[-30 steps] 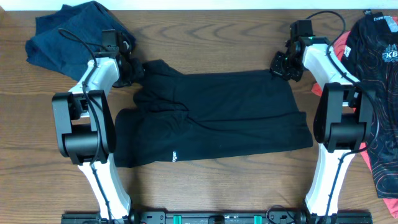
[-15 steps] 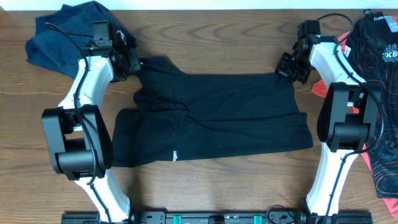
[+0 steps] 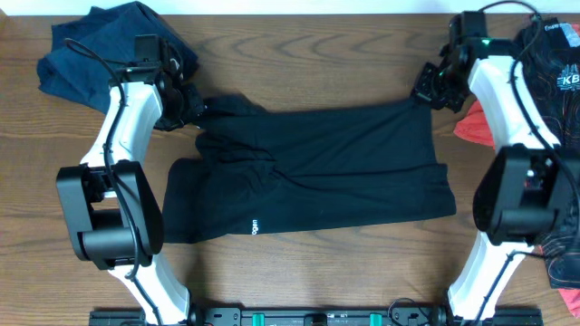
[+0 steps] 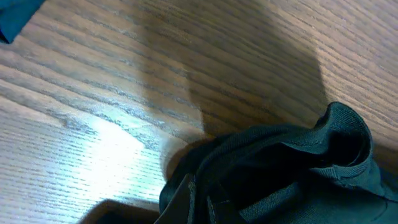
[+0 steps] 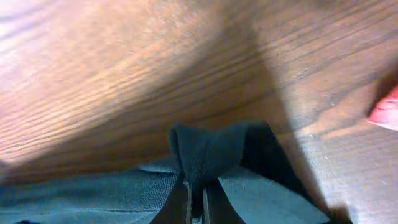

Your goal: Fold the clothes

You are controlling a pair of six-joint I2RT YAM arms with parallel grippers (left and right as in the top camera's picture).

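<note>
A plain black garment (image 3: 317,167) with a small white logo lies spread across the middle of the table. My left gripper (image 3: 192,107) is shut on its bunched far left corner (image 4: 280,168). My right gripper (image 3: 426,91) is shut on its far right corner (image 5: 205,149), pinched between the fingers. Both corners are lifted a little off the wood. A navy garment (image 3: 100,45) lies crumpled at the far left. A black garment with red lines (image 3: 548,63) lies over a coral-pink one (image 3: 471,127) at the right edge.
The wooden table (image 3: 299,50) shows bare between the arms at the back and along the front. A sliver of blue fabric (image 4: 15,18) shows at the left wrist view's top left, a coral-pink edge (image 5: 385,109) at the right wrist view's right.
Both grippers have lifted the black garment's far corners. The far edge is now stretched straighter between them.
</note>
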